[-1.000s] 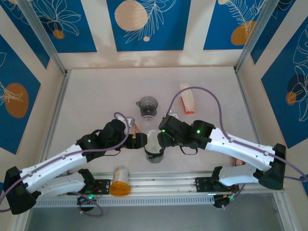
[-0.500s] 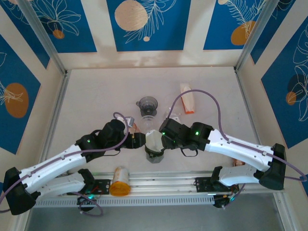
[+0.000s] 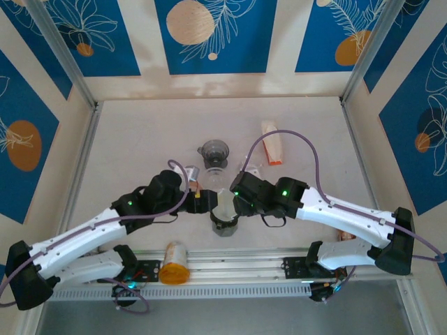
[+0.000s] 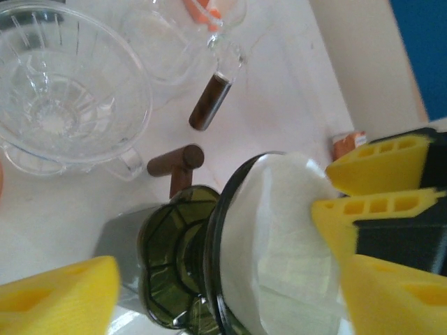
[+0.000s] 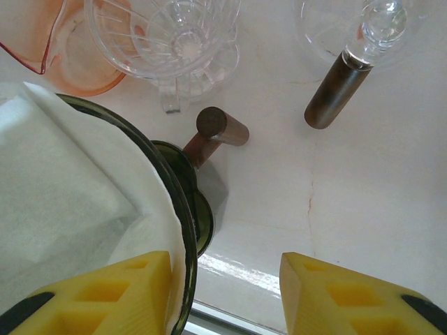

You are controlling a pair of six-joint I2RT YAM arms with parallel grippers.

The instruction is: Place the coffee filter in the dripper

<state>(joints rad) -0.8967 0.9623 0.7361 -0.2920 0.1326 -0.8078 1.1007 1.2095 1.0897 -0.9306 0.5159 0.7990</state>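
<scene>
From above, the coffee filter (image 3: 223, 209) was seen seated in the dark dripper (image 3: 225, 225). At the left wrist, the left gripper (image 4: 230, 279) was spread wide astride that dripper, one finger clear of it. At the right wrist, the right gripper (image 5: 222, 269) was parted, nothing held between its fingers.
</scene>
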